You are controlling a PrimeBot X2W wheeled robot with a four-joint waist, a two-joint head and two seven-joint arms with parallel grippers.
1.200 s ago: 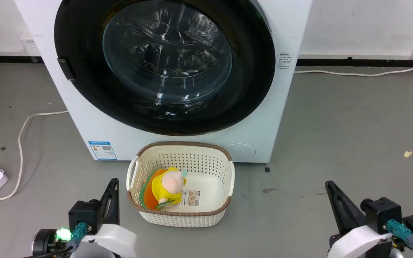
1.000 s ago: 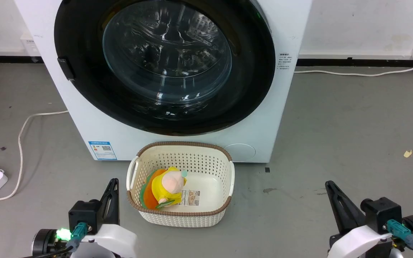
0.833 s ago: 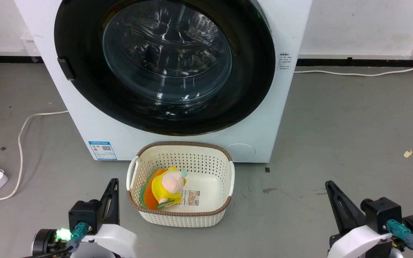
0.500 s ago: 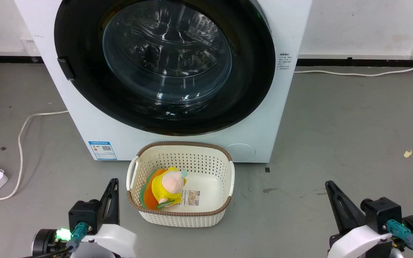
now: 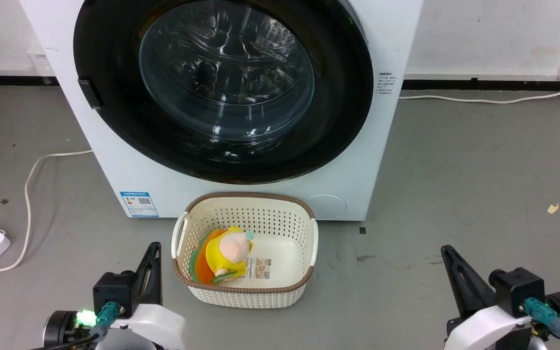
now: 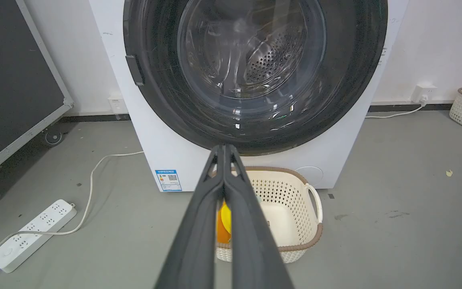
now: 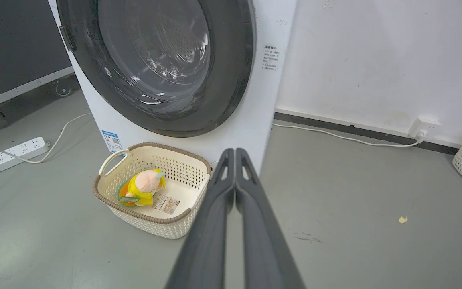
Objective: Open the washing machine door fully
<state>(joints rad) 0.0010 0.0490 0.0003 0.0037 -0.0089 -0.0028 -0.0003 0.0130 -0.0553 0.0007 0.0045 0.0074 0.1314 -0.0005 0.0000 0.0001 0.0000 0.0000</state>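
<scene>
Nothing has moved in the last second: arms parked, task not started. Open floor (image 5: 455, 170) ahead-right of right jaws, probably room for the swing. Washing machine (image 5: 114, 160) ahead of both jaws, well apart. Washing machine door (image 5: 221, 87) shut flush. Basket (image 5: 246, 294) between my jaws, below the door rim; watch that edge. Handle tab (image 5: 89, 93) ahead of left jaws. Both jaws closed, empty.

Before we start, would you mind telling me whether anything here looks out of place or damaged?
Nothing looks damaged or spilled. The washing machine door is shut. A yellowish scrap lies on the floor at right, and the basket holding a plush toy stands directly before the washing machine.
</scene>
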